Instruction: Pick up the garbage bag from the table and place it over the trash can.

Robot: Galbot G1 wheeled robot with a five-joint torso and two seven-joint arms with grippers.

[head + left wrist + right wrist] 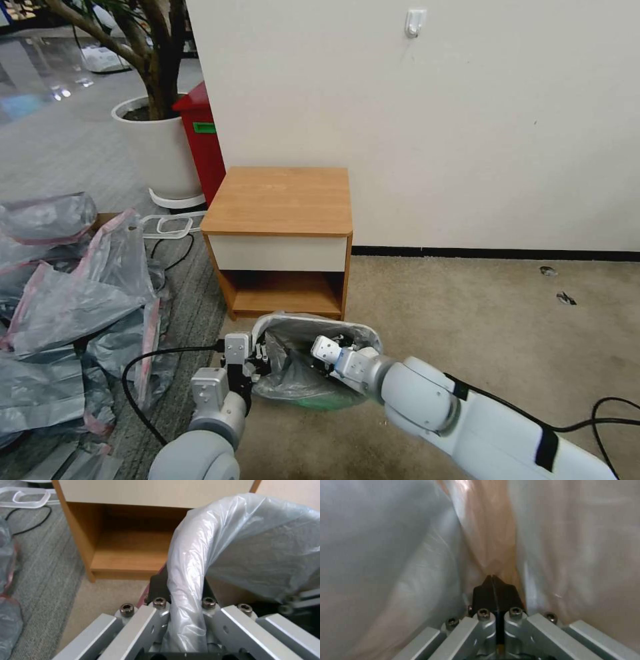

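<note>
Already, the garbage bag point(303, 373) is being fitted over the trash can point(313, 400), on the floor before the table point(280, 200).
Its rim is being pinched by the left gripper point(181, 605) at one side, its film by the closed right gripper point(493, 585) inside; final spreading and release are judged outstanding.

Left gripper point(181, 597) straddles the bin rim, dark fingers point(156, 587) either side of it with the bag point(233, 542) stretched over the rim between them. Bag film drapes across the bin opening. Beyond: nightstand point(80, 537) with open lower shelf, white drawer front above. Grey carpet alongside, clear plastic frame point(28, 497) and black cable point(33, 522) on it
</note>
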